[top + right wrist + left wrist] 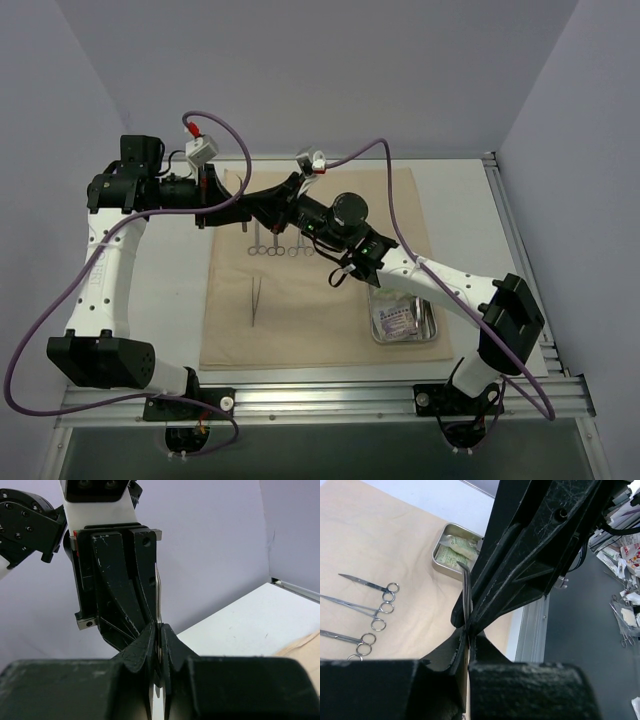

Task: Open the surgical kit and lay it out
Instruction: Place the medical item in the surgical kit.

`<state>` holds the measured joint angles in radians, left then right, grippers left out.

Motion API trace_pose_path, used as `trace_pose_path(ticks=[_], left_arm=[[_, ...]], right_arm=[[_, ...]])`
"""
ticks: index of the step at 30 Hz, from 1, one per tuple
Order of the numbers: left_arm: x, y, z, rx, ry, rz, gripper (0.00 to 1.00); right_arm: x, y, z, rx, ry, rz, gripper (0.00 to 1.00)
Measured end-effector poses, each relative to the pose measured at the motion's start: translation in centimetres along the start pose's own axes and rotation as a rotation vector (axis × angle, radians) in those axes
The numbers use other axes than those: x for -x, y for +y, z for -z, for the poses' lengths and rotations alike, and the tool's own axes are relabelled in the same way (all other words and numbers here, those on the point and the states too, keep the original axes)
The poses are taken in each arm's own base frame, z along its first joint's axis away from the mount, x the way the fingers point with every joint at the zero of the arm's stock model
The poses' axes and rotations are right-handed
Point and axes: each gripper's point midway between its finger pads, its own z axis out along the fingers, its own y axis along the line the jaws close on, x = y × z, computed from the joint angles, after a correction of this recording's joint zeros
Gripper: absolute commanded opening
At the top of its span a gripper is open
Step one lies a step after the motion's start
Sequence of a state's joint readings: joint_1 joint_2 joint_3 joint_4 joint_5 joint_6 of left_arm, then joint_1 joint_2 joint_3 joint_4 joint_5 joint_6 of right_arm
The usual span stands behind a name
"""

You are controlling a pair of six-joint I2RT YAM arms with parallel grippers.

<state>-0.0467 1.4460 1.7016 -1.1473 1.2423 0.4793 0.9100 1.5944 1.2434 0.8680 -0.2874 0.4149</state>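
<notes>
beige cloth [300, 330] lies opened flat, so i judge the unwrapping part of the kit job done. the tray [439, 547] sits on it at the 4 o'clock corner with pale packets [395, 320] inside. a row of clamps [272, 245] lies at about 10 o'clock from the cloth's middle, and tweezers [255, 300] lie alone at 8 o'clock.

one thin steel tool [465, 595] is off the cloth, up in the air over the 11 o'clock part. the left claw [470, 637] is closed on it. the right claw [159, 632] is closed on it too, meeting the left one tip to tip. it looks to me like a hand-over between the arms.

as i read it, what is left is to let one claw go, set this tool down beside the others, and maybe lift the packets out of the tray.

what i cannot make out:
- what kind of tool it is. both wrist views show only a narrow steel strip between black fingers, with a curved tip showing past them.
- the tool from above. the two claws hide it there.
- the full count of clamps. the right arm crosses the row from above, and the left wrist view cuts the nearest one off at 8 o'clock.
- how many packets there are. they overlap in the tray.
- which way the hand-over goes. both grips look equally firm.
</notes>
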Motion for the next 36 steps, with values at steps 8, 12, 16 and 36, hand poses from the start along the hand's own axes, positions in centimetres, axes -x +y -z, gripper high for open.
trace_pose_path(ticks=[8,12,16,36], left_arm=[[-0.3,0.5,-0.2,0.02,0.016,0.034,0.02],[-1.5,2.7,-0.6,0.16,0.087,0.083,0.02],[-4.4,6.4,-1.2,0.408,0.215,0.146,0.02],[-21.7,10.7,-6.6,0.87,0.737,0.556,0.02]], right_arm=[[-0.2,-0.5,0.3,-0.007,0.009,-0.031,0.27],[-0.9,-2.5,0.4,-0.113,0.031,-0.032,0.47],[-1.8,-5.3,1.1,-0.282,0.044,-0.043,0.5],[-4.0,-9.8,18.4,-0.967,0.017,-0.227,0.48]])
